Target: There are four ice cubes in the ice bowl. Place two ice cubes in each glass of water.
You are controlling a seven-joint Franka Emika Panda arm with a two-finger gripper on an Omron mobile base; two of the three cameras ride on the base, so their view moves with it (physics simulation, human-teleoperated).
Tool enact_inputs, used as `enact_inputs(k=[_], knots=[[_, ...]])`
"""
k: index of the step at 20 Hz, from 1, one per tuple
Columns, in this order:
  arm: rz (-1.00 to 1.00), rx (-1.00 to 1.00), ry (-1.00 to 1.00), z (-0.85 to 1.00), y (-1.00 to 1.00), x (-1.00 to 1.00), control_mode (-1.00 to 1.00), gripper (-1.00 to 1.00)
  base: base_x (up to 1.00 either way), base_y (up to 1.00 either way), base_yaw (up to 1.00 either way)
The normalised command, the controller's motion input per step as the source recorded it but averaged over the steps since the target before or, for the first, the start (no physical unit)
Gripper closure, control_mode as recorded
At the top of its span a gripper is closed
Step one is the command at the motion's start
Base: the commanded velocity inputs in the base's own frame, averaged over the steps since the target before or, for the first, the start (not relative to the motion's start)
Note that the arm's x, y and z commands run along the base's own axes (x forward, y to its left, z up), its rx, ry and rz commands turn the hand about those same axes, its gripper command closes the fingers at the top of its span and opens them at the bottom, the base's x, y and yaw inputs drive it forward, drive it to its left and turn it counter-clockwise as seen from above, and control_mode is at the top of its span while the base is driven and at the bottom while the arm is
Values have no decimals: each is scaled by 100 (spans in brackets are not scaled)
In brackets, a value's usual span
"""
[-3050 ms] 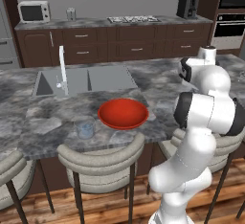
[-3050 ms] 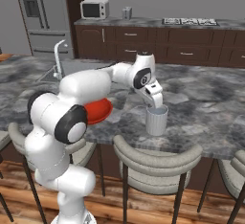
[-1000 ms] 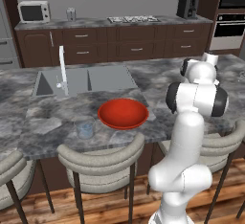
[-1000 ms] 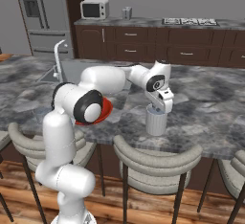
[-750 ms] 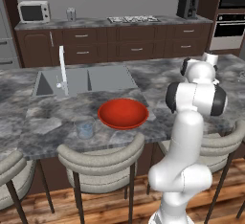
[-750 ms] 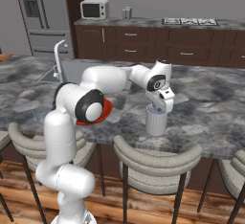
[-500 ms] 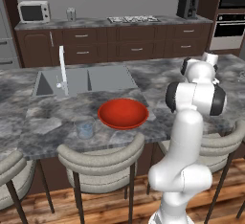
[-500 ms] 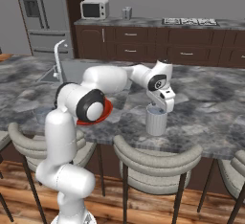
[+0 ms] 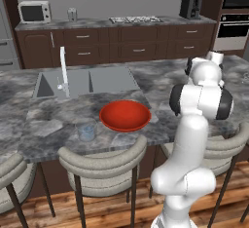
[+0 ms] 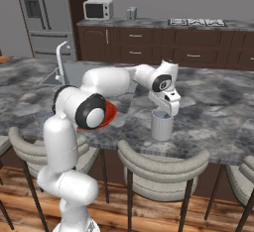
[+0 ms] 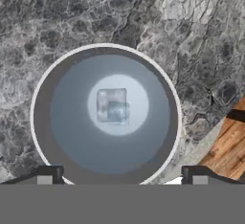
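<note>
Your gripper (image 11: 119,173) hangs open, empty, straight over the glass of water (image 11: 105,117) at the hand view's centre, where pale ice cubes (image 11: 112,105) float (overlapping, apparently two). The other glass (image 9: 86,130) likely already has its pair from the ice bowl (image 9: 125,115).

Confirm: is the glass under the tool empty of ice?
No. In the hand view, pale ice cubes sit in the water at the middle of the glass.

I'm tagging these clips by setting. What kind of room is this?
A home-style kitchen, rendered: a microwave on the back counter, a sink set into a granite island, and a wall oven.
</note>
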Motion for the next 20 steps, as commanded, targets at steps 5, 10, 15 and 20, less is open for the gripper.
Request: enact_inputs(k=[5,10,15,20], knots=[[20,0,0,1,99,-85,-100,-100,0,0,0],[16,-10,-10,19,91,-94,-100,-100,0,0,0],[29,-21,-3,74,45,-81,-100,-100,0,0,0],[10,-4,1,48,56,-91,-100,-100,0,0,0]])
